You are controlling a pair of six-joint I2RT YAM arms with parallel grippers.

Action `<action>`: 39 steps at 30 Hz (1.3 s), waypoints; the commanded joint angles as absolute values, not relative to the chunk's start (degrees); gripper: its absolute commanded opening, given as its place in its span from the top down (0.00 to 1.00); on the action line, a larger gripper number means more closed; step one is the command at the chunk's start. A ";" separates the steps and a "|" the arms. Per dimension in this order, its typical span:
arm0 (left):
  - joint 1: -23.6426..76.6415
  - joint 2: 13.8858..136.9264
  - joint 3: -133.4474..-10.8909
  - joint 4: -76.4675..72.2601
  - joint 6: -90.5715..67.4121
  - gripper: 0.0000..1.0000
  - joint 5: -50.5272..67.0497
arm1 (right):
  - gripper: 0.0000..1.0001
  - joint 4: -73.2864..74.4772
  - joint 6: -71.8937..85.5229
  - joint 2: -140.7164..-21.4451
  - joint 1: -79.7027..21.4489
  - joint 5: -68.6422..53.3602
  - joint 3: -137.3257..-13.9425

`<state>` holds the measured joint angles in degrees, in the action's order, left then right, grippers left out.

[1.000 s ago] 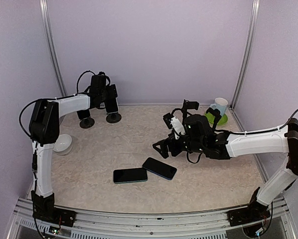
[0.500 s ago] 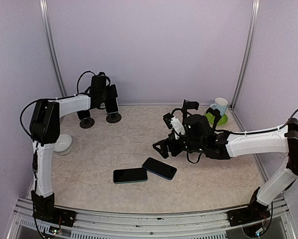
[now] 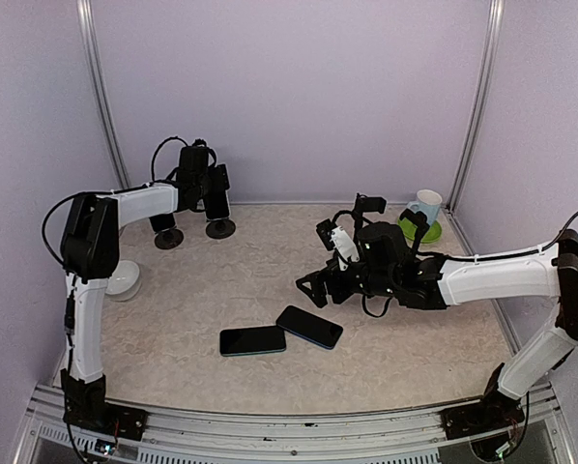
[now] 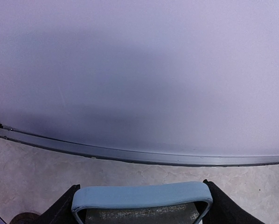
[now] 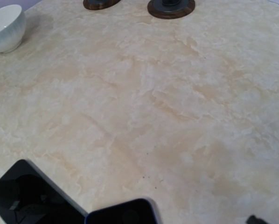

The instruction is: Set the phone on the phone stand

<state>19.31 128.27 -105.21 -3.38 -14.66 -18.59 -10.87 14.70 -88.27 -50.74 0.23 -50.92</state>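
Note:
My left gripper (image 3: 208,189) is at the back left and is shut on a phone in a light blue case (image 3: 221,205), held upright just above a round-based phone stand (image 3: 220,229). In the left wrist view the phone's blue top edge (image 4: 139,196) sits between my black fingers (image 4: 60,211), facing the back wall. Whether the phone rests on the stand is hidden. My right gripper (image 3: 314,287) hovers open and empty over mid-table, just behind two dark phones lying flat (image 3: 253,340) (image 3: 309,327); both also show in the right wrist view (image 5: 32,196) (image 5: 123,213).
A second round-based stand (image 3: 168,237) stands left of the first; both bases show in the right wrist view (image 5: 171,7) (image 5: 101,3). A white bowl (image 3: 123,280) sits at the left edge. A mug on a green saucer (image 3: 422,218) stands at the back right.

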 commanded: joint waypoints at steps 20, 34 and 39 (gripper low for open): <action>19.25 132.83 -110.14 -2.55 -13.63 0.15 -20.08 | 0.00 -10.55 14.74 -88.33 -50.24 0.10 -51.88; 19.08 134.32 -111.97 -2.46 -14.34 0.07 -20.22 | 0.00 -10.46 14.84 -88.18 -50.21 0.24 -51.73; 19.16 133.18 -111.90 -2.22 -14.64 0.01 -20.21 | 0.00 -10.37 14.85 -88.05 -50.21 0.26 -51.69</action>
